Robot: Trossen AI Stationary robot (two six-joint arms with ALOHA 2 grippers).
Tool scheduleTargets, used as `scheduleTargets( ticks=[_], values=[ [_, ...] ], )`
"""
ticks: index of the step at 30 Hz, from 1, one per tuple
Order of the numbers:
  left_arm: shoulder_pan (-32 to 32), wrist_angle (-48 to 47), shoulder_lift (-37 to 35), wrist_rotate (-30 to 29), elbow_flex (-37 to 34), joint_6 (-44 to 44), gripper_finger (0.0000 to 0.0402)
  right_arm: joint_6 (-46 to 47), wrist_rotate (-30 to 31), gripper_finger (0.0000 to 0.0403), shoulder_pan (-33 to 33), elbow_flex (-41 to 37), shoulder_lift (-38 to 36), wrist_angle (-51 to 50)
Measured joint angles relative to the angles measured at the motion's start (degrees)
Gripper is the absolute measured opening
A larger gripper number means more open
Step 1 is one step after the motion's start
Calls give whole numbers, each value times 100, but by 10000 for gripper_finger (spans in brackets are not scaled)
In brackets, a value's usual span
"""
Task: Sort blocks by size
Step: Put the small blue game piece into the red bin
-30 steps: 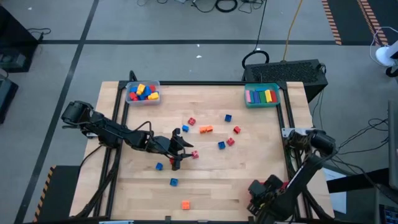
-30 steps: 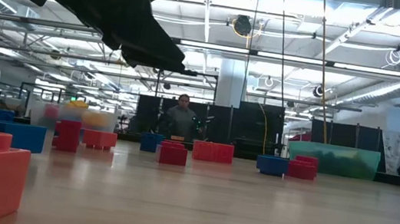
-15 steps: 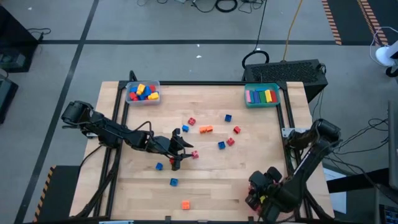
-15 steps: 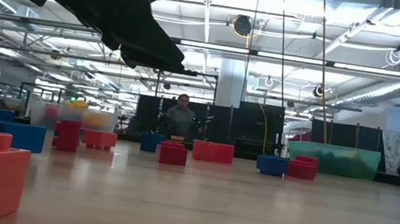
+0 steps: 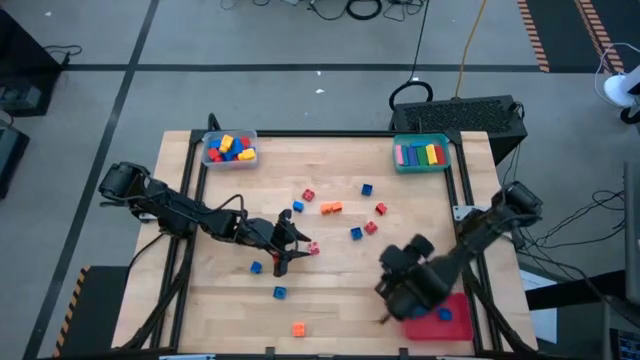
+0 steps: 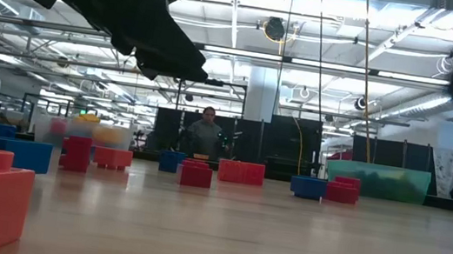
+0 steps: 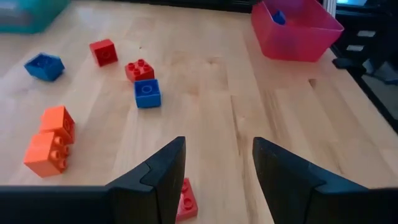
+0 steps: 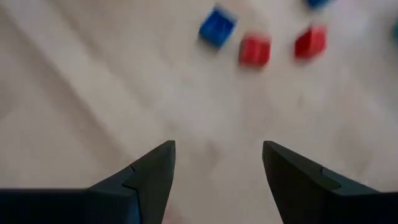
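Small blocks lie scattered on the wooden table (image 5: pixel 330 300): red (image 5: pixel 308 195), blue (image 5: pixel 355 233), orange (image 5: pixel 331 208) and others. My left gripper (image 5: pixel 288 250) is open, low over the table's middle. A small red block (image 7: pixel 186 198) lies on the table at the inner side of one of its fingertips; I cannot tell whether they touch. My right gripper (image 5: pixel 392 285) is open and empty above the near right part of the table, facing a blue block (image 8: pixel 216 26) and two red ones (image 8: pixel 255 50).
A clear tray (image 5: pixel 230 148) of mixed bricks stands at the far left corner. A teal tray (image 5: pixel 421 153) of long bars stands at the far right. A red tray (image 5: pixel 440 322) with a blue block stands at the near right. A person stands far behind the table (image 6: pixel 205 133).
My right gripper has swung from the table's near right corner toward the table's middle, going left and farther in, and has uncovered the red tray. My left gripper has kept still.
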Motion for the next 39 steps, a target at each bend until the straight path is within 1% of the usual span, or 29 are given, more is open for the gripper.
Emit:
scheduleTargets(
  ticks=[3, 9, 12, 16, 19, 21, 26, 31, 34, 39],
  values=[
    [8, 9, 0, -31, 0, 264, 189, -630, 258, 226, -510, 0, 0, 50],
    [44, -19, 0, -118, 0, 330, 189, -1536, 285, 226, -1929, -15, 1, 149],
    [35, -116, 0, -116, 0, 326, 189, -2297, 234, 226, -2754, -16, 0, 462],
    [37, -446, 0, -116, 0, 326, 189, -3432, -320, 226, -3713, -20, 2, 1266],
    [37, -631, 0, -118, 0, 344, 189, -3732, -768, 235, -4312, -19, 31, 1684],
    [37, -723, 0, -118, 0, 435, 189, -3833, -1118, 248, -4672, -19, 92, 1705],
    [37, -919, 0, -118, 0, 463, 189, -4262, -1543, 300, -5292, -20, 437, 1589],
    [37, -1021, 0, -116, 0, 490, 189, -4775, -2049, 354, -5615, -20, 963, 1784],
    [37, -1087, 0, -116, 0, 492, 189, -4855, -2138, 366, -5660, -24, 1273, 1777],
    [42, -1061, 0, -116, 0, 627, 189, -5032, -2165, 361, -5781, -22, 1608, 1833]
  ],
)
